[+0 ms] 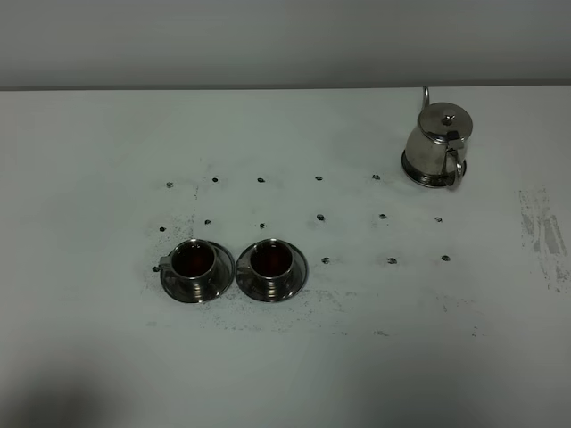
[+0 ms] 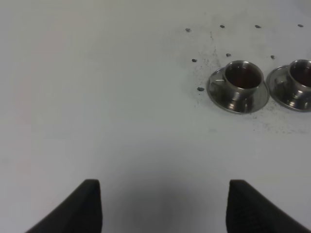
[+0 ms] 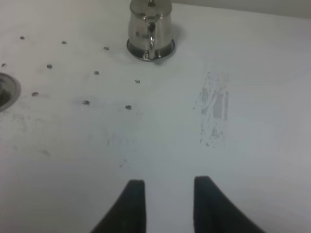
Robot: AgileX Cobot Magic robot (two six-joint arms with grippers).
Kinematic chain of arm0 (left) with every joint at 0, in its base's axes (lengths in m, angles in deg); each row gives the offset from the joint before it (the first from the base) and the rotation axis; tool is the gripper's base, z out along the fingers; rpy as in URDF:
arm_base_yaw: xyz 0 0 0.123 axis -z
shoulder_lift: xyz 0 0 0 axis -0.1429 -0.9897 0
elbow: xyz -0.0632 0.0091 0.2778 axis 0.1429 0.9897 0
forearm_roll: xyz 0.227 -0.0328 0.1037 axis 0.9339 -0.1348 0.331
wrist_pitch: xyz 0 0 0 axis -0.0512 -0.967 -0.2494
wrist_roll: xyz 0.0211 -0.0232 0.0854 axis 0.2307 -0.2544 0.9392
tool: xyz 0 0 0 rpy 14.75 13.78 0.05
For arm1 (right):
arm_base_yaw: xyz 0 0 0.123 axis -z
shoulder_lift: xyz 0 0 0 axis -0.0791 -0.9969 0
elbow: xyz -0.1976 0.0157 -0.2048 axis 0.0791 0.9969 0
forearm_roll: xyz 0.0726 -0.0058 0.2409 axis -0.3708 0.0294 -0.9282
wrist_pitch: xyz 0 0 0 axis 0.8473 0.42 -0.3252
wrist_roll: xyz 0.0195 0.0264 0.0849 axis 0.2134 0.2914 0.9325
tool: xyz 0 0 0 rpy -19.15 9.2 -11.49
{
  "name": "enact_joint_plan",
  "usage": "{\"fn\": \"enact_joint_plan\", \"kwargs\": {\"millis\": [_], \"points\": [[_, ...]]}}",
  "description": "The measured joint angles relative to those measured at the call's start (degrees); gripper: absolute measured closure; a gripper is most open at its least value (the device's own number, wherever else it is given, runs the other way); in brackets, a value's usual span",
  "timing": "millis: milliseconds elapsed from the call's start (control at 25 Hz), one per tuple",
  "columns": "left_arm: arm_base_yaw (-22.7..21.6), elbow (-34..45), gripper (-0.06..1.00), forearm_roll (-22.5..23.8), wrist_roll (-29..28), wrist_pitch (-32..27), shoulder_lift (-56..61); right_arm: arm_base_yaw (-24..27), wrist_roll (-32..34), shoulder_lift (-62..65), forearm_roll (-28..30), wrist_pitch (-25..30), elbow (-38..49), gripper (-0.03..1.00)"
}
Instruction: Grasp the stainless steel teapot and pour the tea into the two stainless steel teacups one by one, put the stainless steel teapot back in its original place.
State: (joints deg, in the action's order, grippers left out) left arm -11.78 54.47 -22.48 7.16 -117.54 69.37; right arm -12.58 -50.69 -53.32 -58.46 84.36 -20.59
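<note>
Teapot [image 1: 435, 144] of stainless steel stands upright on the white table [image 1: 89, 339], far to the right and toward the back, its loop handle facing forward and its thin spout rising behind the domed lid. Well apart from it, nearer the front and left of centre, the two stainless steel teacups sit side by side, each on its own round saucer: the left teacup [image 1: 193, 261] and the right teacup [image 1: 271, 260], their saucers almost touching. Both hold reddish-brown tea [image 1: 271, 258]. Small dark marks [image 1: 319, 217] dot the table in rows between cups and pot, and a scuffed grey patch [image 1: 546, 234] shows near the right edge. From its wrist camera, the left end effector [image 2: 165, 204] hangs over bare table with its fingers wide apart, holding nothing, the cups off ahead of it. The right end effector [image 3: 165, 204] has a narrower gap between its fingers, also empty, with the teapot well ahead of it.
</note>
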Motion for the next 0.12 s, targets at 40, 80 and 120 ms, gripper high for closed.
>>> {"fn": "enact_joint_plan", "kwargs": {"millis": [40,80,120], "points": [[0.00,0.00,0.41,0.00,0.00,0.00,0.00,0.00,0.00,0.00,0.00,0.00,0.00,0.74],[0.00,0.00,0.41,0.00,0.00,0.00,0.00,0.00,0.00,0.00,0.00,0.00,0.00,0.74],[0.00,0.00,0.41,0.00,0.00,0.00,0.00,0.00,0.00,0.00,0.00,0.00,0.00,0.74]]}}
